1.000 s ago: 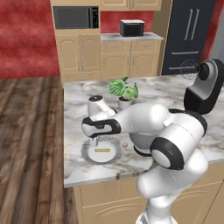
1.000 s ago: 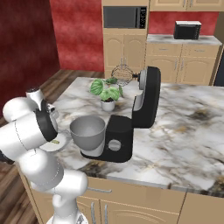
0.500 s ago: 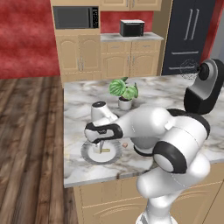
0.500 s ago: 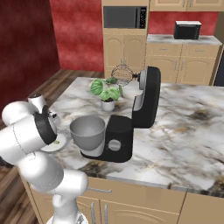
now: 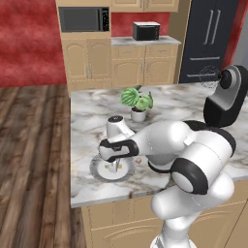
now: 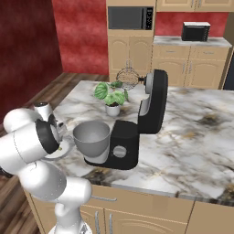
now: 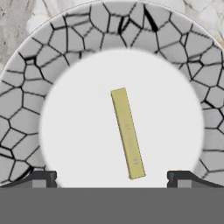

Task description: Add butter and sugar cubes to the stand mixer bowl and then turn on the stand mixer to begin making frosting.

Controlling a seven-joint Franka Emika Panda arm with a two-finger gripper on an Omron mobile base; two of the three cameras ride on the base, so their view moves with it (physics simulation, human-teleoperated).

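The claw (image 7: pixel 112 177) hangs spread wide over the plate (image 7: pixel 26 113), its fingertips (image 7: pixel 41 177) apart and touching nothing. The butter (image 7: pixel 127 133) lies flat on the plate's white middle. From the left base camera the arm hides part of the plate (image 5: pixel 99 172); a tiny tan sugar cube (image 5: pixel 139 160) sits on the marble table (image 5: pixel 92 118) just beside it.

One butter stick (image 7: pixel 127 133), one plate (image 7: pixel 26 109)

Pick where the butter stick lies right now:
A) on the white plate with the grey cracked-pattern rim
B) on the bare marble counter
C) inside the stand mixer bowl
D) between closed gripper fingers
A: the butter stick lies flat on the plate, below the open gripper.
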